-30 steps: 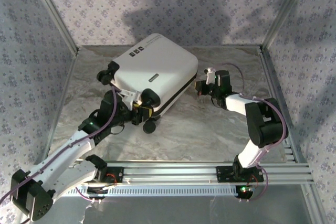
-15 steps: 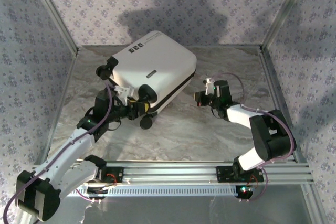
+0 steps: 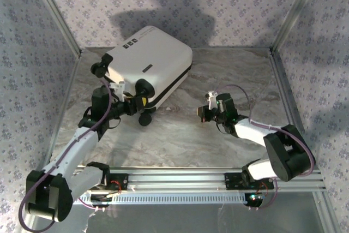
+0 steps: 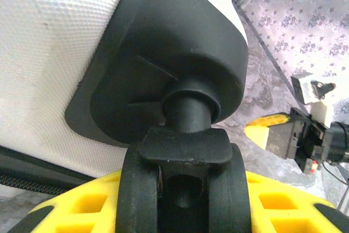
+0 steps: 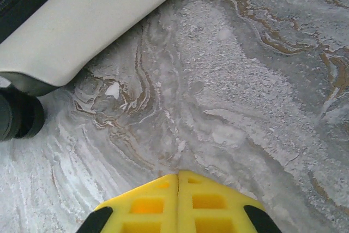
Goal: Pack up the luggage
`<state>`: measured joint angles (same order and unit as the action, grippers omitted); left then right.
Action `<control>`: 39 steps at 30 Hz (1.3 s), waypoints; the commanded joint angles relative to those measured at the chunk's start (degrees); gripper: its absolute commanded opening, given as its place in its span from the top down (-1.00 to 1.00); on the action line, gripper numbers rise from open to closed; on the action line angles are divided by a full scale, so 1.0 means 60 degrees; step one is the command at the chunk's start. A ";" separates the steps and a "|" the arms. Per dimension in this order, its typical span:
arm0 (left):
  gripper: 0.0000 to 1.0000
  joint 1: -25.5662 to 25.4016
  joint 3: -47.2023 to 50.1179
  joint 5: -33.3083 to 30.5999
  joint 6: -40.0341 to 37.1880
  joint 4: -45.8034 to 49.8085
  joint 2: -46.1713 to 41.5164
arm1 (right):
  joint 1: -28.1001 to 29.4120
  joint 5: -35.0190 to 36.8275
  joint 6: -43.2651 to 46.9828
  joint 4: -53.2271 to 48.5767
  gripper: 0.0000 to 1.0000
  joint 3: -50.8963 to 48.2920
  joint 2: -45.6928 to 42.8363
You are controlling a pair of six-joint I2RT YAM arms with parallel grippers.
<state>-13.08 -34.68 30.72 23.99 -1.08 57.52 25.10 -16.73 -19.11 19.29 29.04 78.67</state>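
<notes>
Left claw: my left claw (image 3: 139, 103) is clamped on a black caster wheel (image 4: 182, 186) at the near end of the luggage (image 3: 150, 61).
Right claw: my right claw (image 3: 203, 113) is closed on nothing, low over the table (image 3: 180, 135), well apart from the case.
Where it sits: far-left of the table, closed, white shell up.
Heading: wheel end faces me and the left; the long axis runs diagonally to the far right.
Doing it well: I reckon this is repositioning. Pull slowly, because that caster swivels and could twist out.
</notes>
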 commanded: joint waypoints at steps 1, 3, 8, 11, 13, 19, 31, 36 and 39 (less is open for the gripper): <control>0.63 0.0759 -0.0340 -0.1517 0.0436 0.0181 0.0239 | 0.0094 0.0367 -0.0133 -0.0258 1.00 -0.0152 -0.0400; 0.63 0.0803 -0.0329 -0.1383 0.0477 0.0137 0.0229 | 0.0081 0.0427 -0.0071 -0.0347 1.00 -0.0166 -0.0498; 0.66 0.0796 -0.0231 -0.1275 0.0466 0.0193 0.0101 | -0.0018 0.0409 0.0047 -0.0431 1.00 -0.0032 -0.0526; 0.72 0.0803 -0.0101 -0.0927 0.0498 0.0199 -0.0080 | -0.0228 0.0199 0.0123 -0.0543 1.00 0.0306 -0.0427; 0.75 0.0790 0.0081 -0.0609 0.0635 0.0078 -0.0215 | -0.0519 0.0041 0.0153 -0.0641 0.75 0.0705 -0.0335; 0.78 0.0268 0.0572 0.0328 0.0338 0.0017 -0.0698 | -0.1443 -0.0830 0.0345 -0.1070 0.09 0.2727 0.0398; 0.79 -0.2879 0.0458 0.0183 -0.0738 0.0476 -0.1471 | -0.2561 -0.3862 0.0426 -0.3330 -0.73 0.8733 0.4250; 0.59 -0.3608 0.0404 0.0050 -0.0913 0.0639 -0.1427 | -0.2660 -0.4940 0.0790 -0.4786 -0.84 1.1598 0.6236; 0.00 -0.3635 0.0396 -0.0684 -0.0678 0.0946 -0.1469 | -0.2555 -0.5381 0.1120 -0.5856 -0.90 1.3414 0.7414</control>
<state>-32.14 -30.30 21.06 24.27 3.38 49.78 9.45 -43.05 -15.22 -6.17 101.73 118.30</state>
